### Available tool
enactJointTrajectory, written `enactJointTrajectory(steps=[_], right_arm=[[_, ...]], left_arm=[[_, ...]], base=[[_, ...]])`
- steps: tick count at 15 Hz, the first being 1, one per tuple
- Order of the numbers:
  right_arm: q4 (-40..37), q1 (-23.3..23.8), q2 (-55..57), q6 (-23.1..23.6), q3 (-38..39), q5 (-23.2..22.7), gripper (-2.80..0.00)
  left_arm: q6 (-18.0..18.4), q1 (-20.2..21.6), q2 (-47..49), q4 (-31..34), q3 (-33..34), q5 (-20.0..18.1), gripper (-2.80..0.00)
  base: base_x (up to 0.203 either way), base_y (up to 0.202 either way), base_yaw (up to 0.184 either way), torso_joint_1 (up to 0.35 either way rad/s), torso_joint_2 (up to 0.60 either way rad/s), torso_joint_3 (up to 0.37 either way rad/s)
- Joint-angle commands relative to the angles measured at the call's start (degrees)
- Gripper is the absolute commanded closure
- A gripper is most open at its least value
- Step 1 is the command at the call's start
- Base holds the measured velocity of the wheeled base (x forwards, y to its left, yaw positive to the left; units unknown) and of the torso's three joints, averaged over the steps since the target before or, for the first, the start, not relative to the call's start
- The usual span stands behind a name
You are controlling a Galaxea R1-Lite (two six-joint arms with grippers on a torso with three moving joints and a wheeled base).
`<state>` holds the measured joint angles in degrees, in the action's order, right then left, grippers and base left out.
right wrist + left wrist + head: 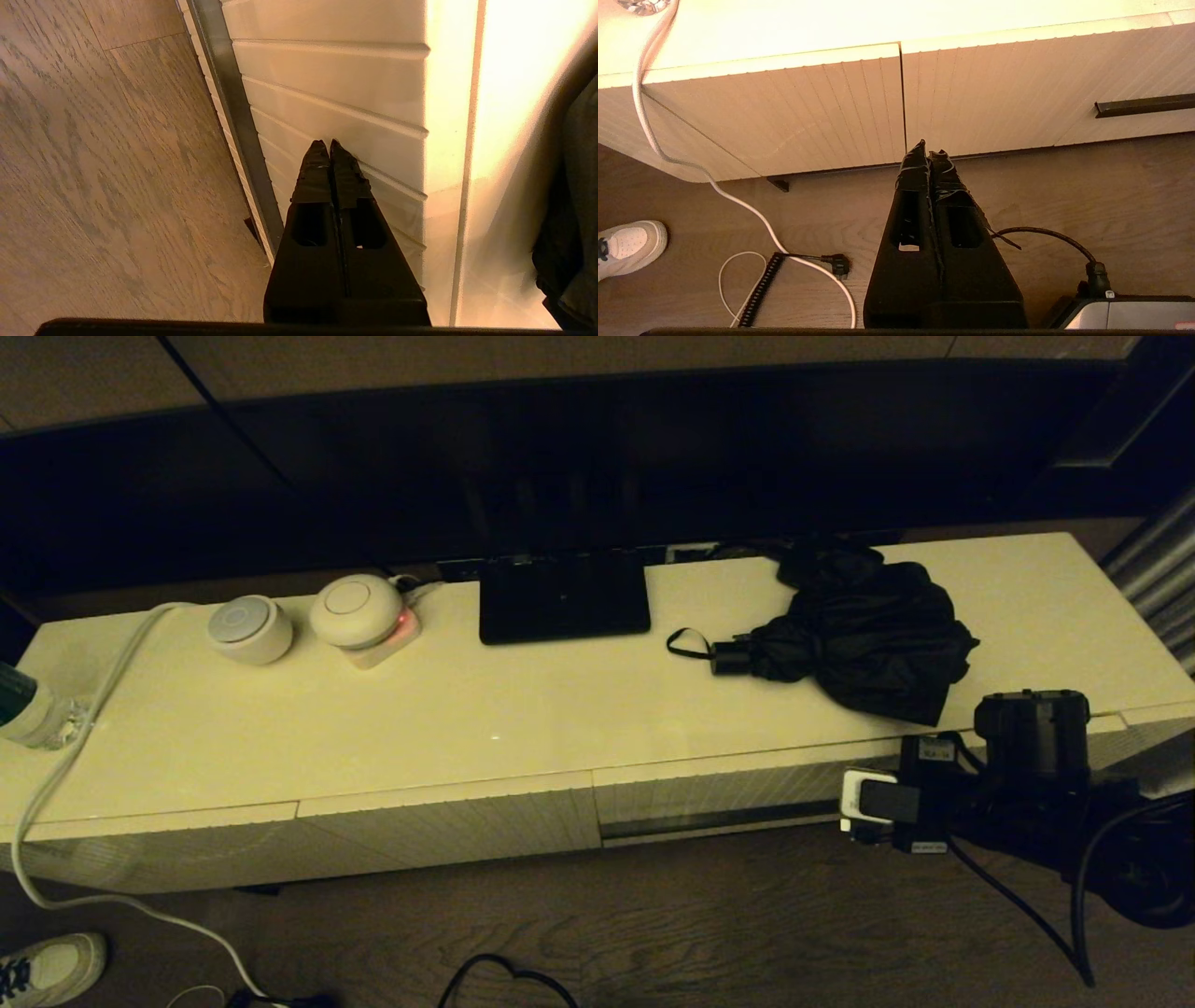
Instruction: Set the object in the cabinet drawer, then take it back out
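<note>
The black folding umbrella [859, 639] lies on the right part of the cream cabinet top [467, 709], its short handle [728, 658] and strap loop [686, 644] pointing left. Below it, the ribbed drawer front [719, 793] with its dark slot [709, 821] sits in line with the cabinet front. My right arm [1027, 737] is at the drawer's right end. The right gripper [329, 142] is shut and empty, its tips close against the ribbed front [327, 84] beside the slot [233, 116]. My left gripper [928, 145] is shut and empty, low over the floor before the narrower panels; the head view does not show it.
A flat black stand base [563, 597] and a dark screen stand at the back. Two white round devices [250, 628] [357, 609] and a bottle [23, 709] sit at the left. A white cable [84, 709] drops to the floor near a shoe [47, 966].
</note>
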<state>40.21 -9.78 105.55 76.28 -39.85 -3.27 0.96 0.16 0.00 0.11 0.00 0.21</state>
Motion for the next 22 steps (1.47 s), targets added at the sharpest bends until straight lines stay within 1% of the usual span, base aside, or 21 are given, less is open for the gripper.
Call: enactJointTrajectory(steps=[1,3,7,10,13,14,15,16,18,20,22], right_arm=[[0.82,0.02,0.71,0.36,-0.75,0.02,0.00],[0.46,0.02,-1.22,0.36,1.24,-0.06,0.00],[-2.80,0.04,-11.85,0.25,8.59,-0.15,0.00],[-8.17,0.29,-23.44,0.19,12.67,-0.08,0.00],[-13.17,2.87,-37.43,0.11,15.71,-0.02,0.00],[-14.88,4.05,-42.52,-0.58,16.09,0.02,0.00],[-16.51,5.65,-47.47,-2.76,16.44,0.10,0.00],[-18.30,7.69,-52.64,-6.80,16.86,0.19,0.00],[-22.97,11.28,-62.67,-17.11,17.88,0.28,0.00],[-29.57,12.78,-73.59,-27.11,19.46,0.33,0.00],[-38.91,13.46,-84.06,-37.45,20.52,0.34,0.00]], left_arm=[[0.00,0.02,0.00,-0.02,0.18,0.06,0.00],[0.00,0.02,0.00,-0.02,0.18,0.06,0.00],[0.00,0.02,0.00,-0.02,0.18,0.06,0.00],[0.00,0.02,0.00,-0.02,0.18,0.06,0.00],[0.00,0.02,0.00,0.03,0.18,0.00,0.00],[0.00,0.02,0.00,-0.02,0.18,0.06,0.00],[0.00,0.02,0.00,0.00,0.18,0.06,0.00],[0.00,0.02,0.00,-0.02,0.18,0.06,0.00],[0.00,0.02,0.00,0.06,0.18,0.06,0.00],[0.00,0.02,0.00,-0.02,0.18,0.06,0.00],[0.00,0.02,0.00,-0.02,0.18,0.06,0.00]], base=[[0.000,0.000,0.000,0.000,0.00,0.000],[0.000,0.000,0.000,0.000,0.00,0.000],[0.000,0.000,0.000,0.000,0.00,0.000],[0.000,0.000,0.000,0.000,0.00,0.000],[0.000,0.000,0.000,0.000,0.00,0.000],[0.000,0.000,0.000,0.000,0.00,0.000],[0.000,0.000,0.000,0.000,0.00,0.000],[0.000,0.000,0.000,0.000,0.00,0.000],[0.000,0.000,0.000,0.000,0.00,0.000],[0.000,0.000,0.000,0.000,0.00,0.000],[0.000,0.000,0.000,0.000,0.00,0.000]])
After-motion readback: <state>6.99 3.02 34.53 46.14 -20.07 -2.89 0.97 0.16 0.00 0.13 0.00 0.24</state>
